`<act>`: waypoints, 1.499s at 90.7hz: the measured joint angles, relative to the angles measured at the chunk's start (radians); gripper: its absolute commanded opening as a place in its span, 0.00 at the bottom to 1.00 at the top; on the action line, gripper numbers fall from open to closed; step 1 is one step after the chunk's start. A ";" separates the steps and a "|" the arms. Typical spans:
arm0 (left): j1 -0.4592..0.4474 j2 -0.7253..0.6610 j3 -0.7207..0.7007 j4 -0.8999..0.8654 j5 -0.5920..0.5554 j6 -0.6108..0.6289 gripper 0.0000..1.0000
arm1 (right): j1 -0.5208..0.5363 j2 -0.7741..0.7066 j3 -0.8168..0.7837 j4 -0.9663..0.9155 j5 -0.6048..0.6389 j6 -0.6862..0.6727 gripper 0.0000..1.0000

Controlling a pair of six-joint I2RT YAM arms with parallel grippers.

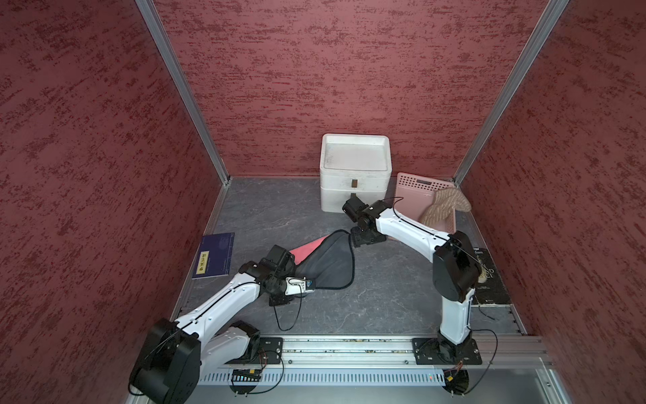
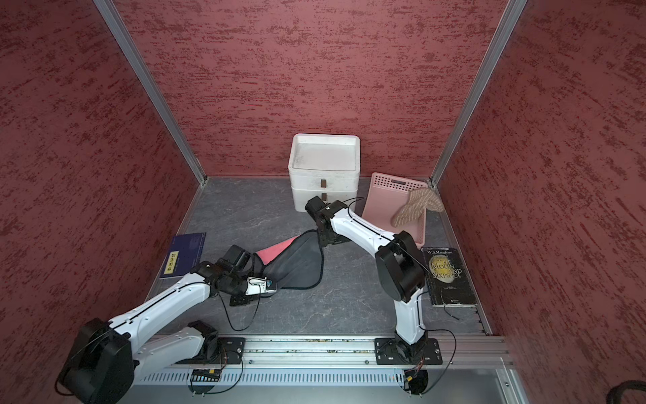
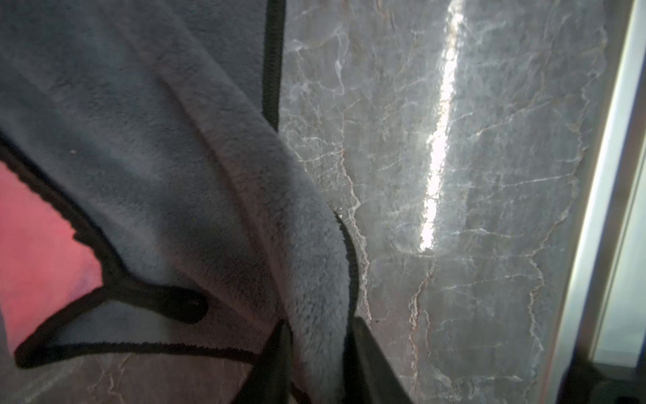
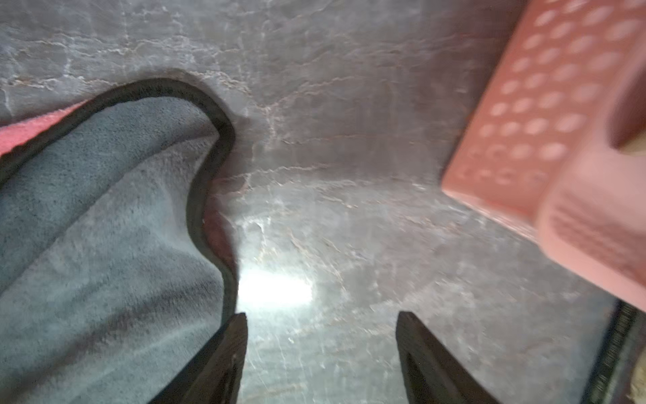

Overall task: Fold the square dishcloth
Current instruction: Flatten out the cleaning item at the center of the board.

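Grey, pink-backed fleece dishcloth [image 1: 328, 262] lying roughly doubled, needing squaring; right gripper [image 4: 321, 349] gaping empty beside it; left gripper [image 3: 320, 323] part-open, straddling a fold, hold unclear.

Dishcloth [image 1: 330, 262]: grey with black edging, rumpled at centre frame; pink side showing along its upper left.
Left gripper [image 1: 304, 292]: at the cloth's lower left corner; jaw spread hidden beneath the wrist.
Right gripper [image 1: 353, 241]: at the cloth's upper right corner.
White box [image 1: 354, 175]: two stacked tiers, above centre.
Pink perforated tray [image 1: 414, 196]: right of the box, with a beige knit piece [image 1: 445, 206] on it.
Blue booklet [image 1: 213, 257]: left of centre.
Dark book [image 1: 489, 283]: right, partly behind the arm.
Table [image 1: 384, 300]: grey marbled.
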 measured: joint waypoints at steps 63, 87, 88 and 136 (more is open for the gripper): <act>-0.016 -0.080 -0.104 0.045 -0.068 0.022 0.61 | 0.312 -0.083 -0.458 0.444 -0.157 -0.004 0.67; -0.016 -0.040 -0.109 0.111 -0.067 0.029 0.23 | 0.326 -0.090 -0.542 0.602 -0.158 -0.124 0.60; -0.016 -0.039 -0.109 0.114 -0.068 0.027 0.22 | 0.326 -0.088 -0.541 0.607 -0.158 -0.127 0.59; 0.087 -0.168 -0.053 -0.010 -0.076 0.053 0.00 | 0.386 -0.243 -0.634 0.557 -0.134 -0.078 0.00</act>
